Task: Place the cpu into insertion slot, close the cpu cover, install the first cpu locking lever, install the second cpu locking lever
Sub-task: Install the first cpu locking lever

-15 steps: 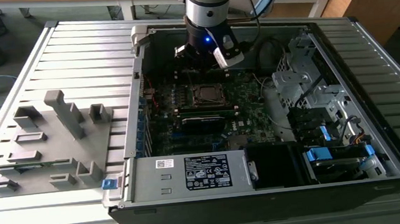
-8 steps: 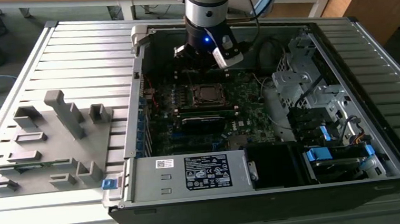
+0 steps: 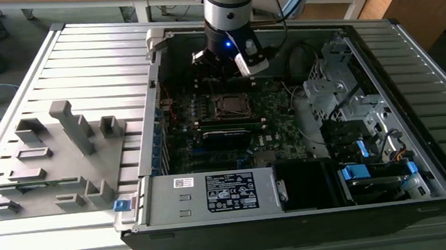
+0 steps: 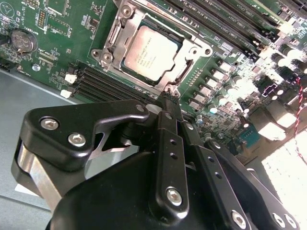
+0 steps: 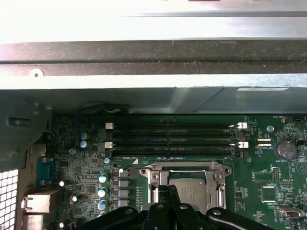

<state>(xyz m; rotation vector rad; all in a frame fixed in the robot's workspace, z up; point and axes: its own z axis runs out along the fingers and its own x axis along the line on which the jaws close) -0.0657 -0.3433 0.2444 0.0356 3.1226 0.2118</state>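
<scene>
**Gripper at the socket.** Your gripper [image 4: 169, 98] hangs inside the open computer case [image 3: 292, 211], low over the green motherboard [image 4: 57, 52]. Its jaws are pressed together, with the tips at the edge of the insertion slot [image 3: 232, 105]. You cannot tell whether anything thin lies between them. The cpu [image 4: 149, 51] lies flat in that slot, silvery face up. The cpu cover [image 4: 114, 36] is down around it, framing it through its window. The case stands on a slatted metal surface [image 3: 84, 58].
</scene>
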